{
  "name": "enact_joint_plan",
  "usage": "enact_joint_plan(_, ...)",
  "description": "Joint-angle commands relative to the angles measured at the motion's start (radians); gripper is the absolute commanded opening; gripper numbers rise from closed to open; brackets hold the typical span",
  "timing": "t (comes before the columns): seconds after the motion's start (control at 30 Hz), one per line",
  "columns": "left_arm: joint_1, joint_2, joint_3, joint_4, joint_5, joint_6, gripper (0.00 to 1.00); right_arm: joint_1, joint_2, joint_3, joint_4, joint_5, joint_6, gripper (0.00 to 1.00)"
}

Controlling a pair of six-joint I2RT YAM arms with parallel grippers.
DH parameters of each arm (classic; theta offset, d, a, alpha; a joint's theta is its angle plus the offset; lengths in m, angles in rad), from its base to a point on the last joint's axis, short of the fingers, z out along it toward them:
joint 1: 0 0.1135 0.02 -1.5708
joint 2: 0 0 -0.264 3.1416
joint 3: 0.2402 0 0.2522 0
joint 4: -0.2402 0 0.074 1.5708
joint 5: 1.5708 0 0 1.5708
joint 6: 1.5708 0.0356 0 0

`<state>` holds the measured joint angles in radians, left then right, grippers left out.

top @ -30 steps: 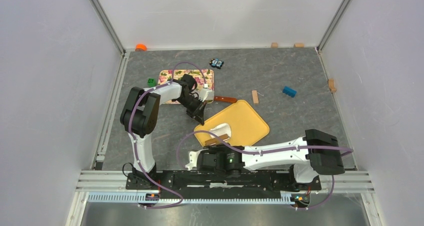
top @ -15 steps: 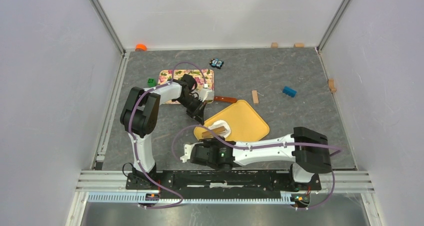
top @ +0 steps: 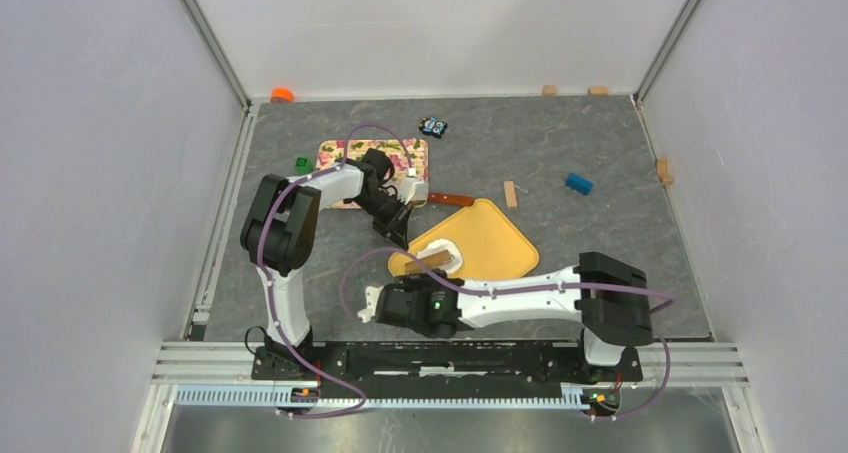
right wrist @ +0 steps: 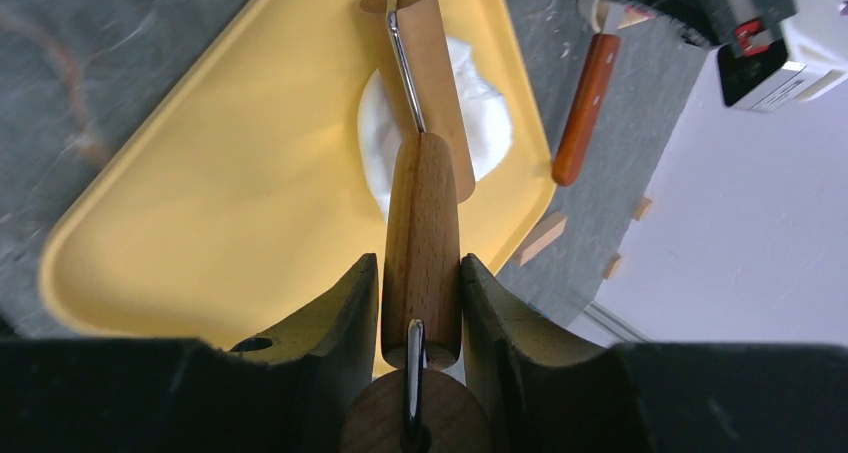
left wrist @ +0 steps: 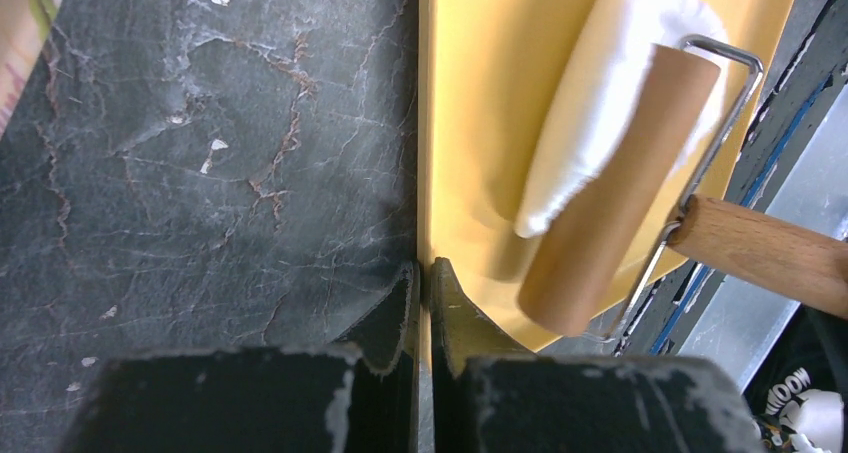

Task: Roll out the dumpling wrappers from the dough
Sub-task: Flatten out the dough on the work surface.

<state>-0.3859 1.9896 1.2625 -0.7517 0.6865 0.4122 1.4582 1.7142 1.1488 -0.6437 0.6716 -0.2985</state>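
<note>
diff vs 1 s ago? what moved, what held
The right hand, shut on the roller by its handle, pushed it away from the arm bases, from the near corner of the yellow board further onto the dough. The right arm's elbow swung left. Unchanged: the left hand stays clamped on the board's edge, and the board has not shifted.

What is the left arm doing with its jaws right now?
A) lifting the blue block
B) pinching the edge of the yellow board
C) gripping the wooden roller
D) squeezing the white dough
B: in the left wrist view, the left jaws are shut on the rim of the yellow board; the roller sits in the right jaws.
</note>
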Motion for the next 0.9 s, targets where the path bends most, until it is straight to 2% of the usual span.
enact_joint_plan(0.0, -0.008, 0.051, -0.032, 0.055, -0.153, 0.003, 0.02, -0.047, 0.110, 0.044, -0.052, -0.101, -0.053, 0.00)
enact_joint_plan(0.3, -0.008, 0.050, -0.031, 0.055, -0.152, 0.003, 0.02, 0.051, -0.057, -0.158, -0.189, -0.155, 0.206, 0.00)
enact_joint_plan(0.47, -0.008, 0.050, -0.033, 0.056, -0.152, 0.005, 0.02, 0.003, -0.046, -0.163, -0.085, -0.158, 0.111, 0.00)
enact_joint_plan(0.67, -0.008, 0.048, -0.034, 0.055, -0.153, 0.005, 0.02, -0.056, 0.120, 0.069, -0.046, -0.120, -0.072, 0.00)
enact_joint_plan(0.77, -0.008, 0.049, -0.035, 0.055, -0.152, 0.008, 0.02, -0.041, 0.133, 0.087, -0.109, -0.110, -0.039, 0.00)
enact_joint_plan(0.87, -0.008, 0.048, -0.035, 0.055, -0.152, 0.007, 0.02, -0.003, 0.057, -0.026, -0.145, -0.115, 0.071, 0.00)
